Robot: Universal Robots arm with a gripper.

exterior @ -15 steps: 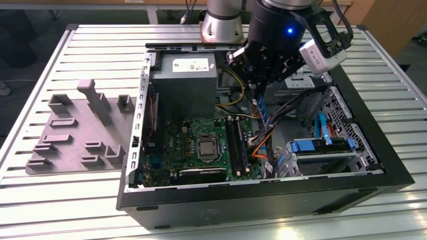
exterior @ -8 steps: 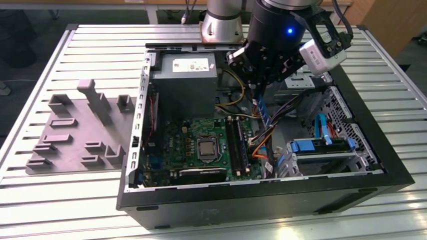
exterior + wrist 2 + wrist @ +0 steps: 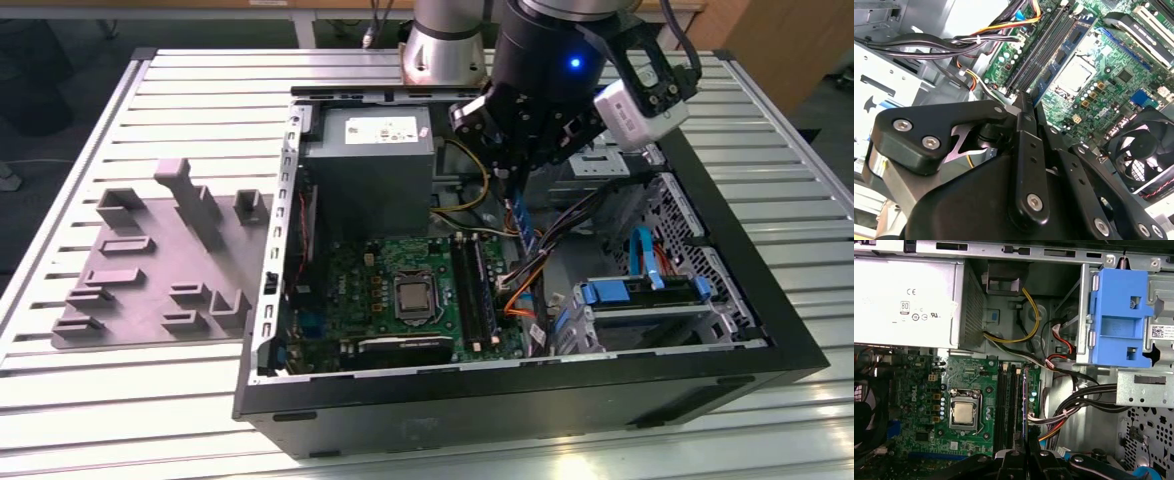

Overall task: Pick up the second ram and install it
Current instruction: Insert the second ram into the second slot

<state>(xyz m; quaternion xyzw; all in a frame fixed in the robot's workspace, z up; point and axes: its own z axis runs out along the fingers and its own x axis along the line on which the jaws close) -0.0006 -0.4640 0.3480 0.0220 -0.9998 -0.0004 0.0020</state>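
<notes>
Hanging over the open case (image 3: 534, 380) on the desk (image 3: 160, 400), the gripper (image 3: 523, 180) in the exterior view is closed on the ram (image 3: 523, 215), a thin blue strip held on edge and pointing down from between its fingers. The ram sits above the board (image 3: 400, 290), just to the right of the slots (image 3: 470, 285) beside the processor socket (image 3: 414, 295); holding it edgewise probably lets it drop straight into a slot.

In the second wrist view the gripper (image 3: 1026, 102) is pinched shut, the ram (image 3: 1040, 95) showing as a blue edge just past its tip, running parallel to the slots (image 3: 1039, 47).

In the first wrist view the ram (image 3: 1026, 400) rises edge-on from the gripper (image 3: 1027, 452), lined up just beside the dark slots (image 3: 1006, 405), on their far side from the socket (image 3: 964, 412).
</notes>
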